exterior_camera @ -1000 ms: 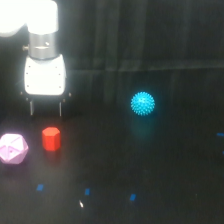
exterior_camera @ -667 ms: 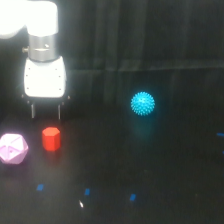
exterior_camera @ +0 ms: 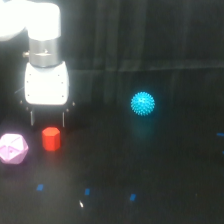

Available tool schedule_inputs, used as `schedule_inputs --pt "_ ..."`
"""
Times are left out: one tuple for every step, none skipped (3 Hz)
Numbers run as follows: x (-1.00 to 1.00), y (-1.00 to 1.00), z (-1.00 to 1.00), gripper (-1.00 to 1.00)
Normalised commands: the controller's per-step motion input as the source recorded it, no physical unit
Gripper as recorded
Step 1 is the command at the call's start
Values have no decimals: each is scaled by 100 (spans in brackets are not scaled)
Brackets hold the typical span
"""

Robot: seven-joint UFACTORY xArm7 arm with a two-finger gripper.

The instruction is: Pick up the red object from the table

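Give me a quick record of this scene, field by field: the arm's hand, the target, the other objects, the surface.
hand: hand open, fingers pointing down, poised just above the red object, not touching it
target: red object sitting on the table, not gripped
left neighbour: pink polyhedron, close beside the red object on the exterior view's left
other object: spiky cyan ball, well off to the exterior view's right
surface: table, black with a few small blue marks
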Motion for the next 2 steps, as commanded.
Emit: schedule_inputs --pt "-12 -74 0 -1" --pt "-10 -9 -18 -100"
